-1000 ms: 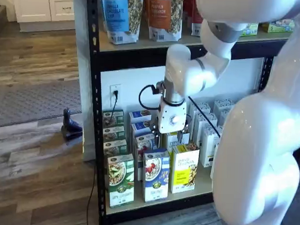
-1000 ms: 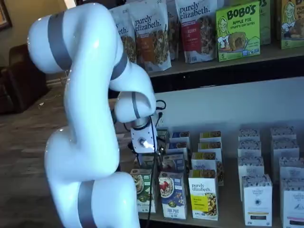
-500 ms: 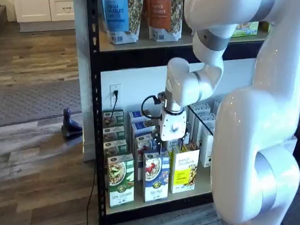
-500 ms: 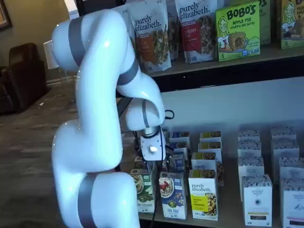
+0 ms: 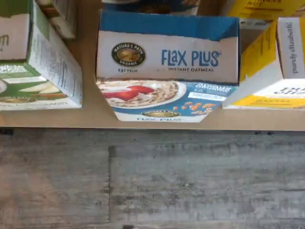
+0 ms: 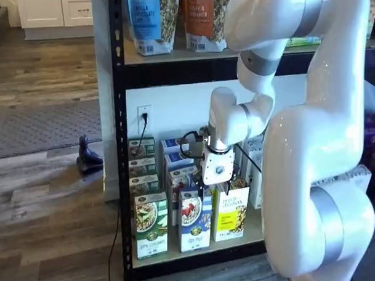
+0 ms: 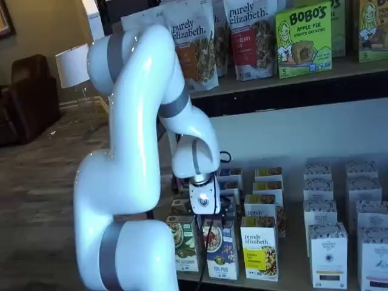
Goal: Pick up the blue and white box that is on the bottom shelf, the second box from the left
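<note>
The blue and white box (image 5: 167, 67) stands upright at the front of the bottom shelf (image 5: 90, 117). The wrist view looks straight down on its "Flax Plus" top and its bowl picture. It shows in both shelf views (image 6: 195, 220) (image 7: 220, 250), between a green-and-white carton (image 6: 150, 225) and a yellow carton (image 6: 231, 211). My gripper (image 6: 209, 188) hangs just above the blue and white box, white body upright. It also shows in a shelf view (image 7: 206, 217). Its fingers are dark against the cartons behind, and a wide gap shows between them. It holds nothing that I can see.
More carton rows stand behind the front row, and white cartons (image 7: 328, 254) stand further right. The upper shelf carries granola bags (image 7: 191, 42). The black rack upright (image 6: 116, 144) is on the left. Wooden floor (image 5: 152, 181) lies in front of the shelf edge.
The arm has swung over and the gripper has come down and a little to the right, from above the rear rows to just over the front blue and white box.
</note>
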Robot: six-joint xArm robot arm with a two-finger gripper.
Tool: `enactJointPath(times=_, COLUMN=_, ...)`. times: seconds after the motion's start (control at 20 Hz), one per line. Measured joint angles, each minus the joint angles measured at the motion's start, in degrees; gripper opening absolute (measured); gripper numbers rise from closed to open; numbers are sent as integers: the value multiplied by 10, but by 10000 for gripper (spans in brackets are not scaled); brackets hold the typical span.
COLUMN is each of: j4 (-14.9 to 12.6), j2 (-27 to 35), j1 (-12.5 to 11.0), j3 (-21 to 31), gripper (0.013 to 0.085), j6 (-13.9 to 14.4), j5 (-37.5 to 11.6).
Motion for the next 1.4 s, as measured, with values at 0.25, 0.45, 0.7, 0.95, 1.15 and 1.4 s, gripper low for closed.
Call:
enactJointPath(times=0.25, j4=-3, j2=32, j1=-1, j3=-26, gripper=850, j6=2, j5=-13)
enactJointPath(times=0.45, j4=-11, j2=50, j1=-1, j3=-49, gripper=850, j6=9, j5=-8)
enactJointPath(times=0.7, j4=-1, j2=77, j1=2, j3=-89, gripper=850, j6=2, j5=11)
enactJointPath(times=0.95, j4=7, j2=107, j1=8, j3=-131, gripper=850, j6=0, j5=35)
enactJointPath(times=1.15, j4=-4, j2=138, j1=8, j3=-174, gripper=850, j6=10, j5=58)
enactJointPath(times=1.4, j4=3, j2=173, j1=6, j3=-225, gripper=850, j6=1, j5=74)
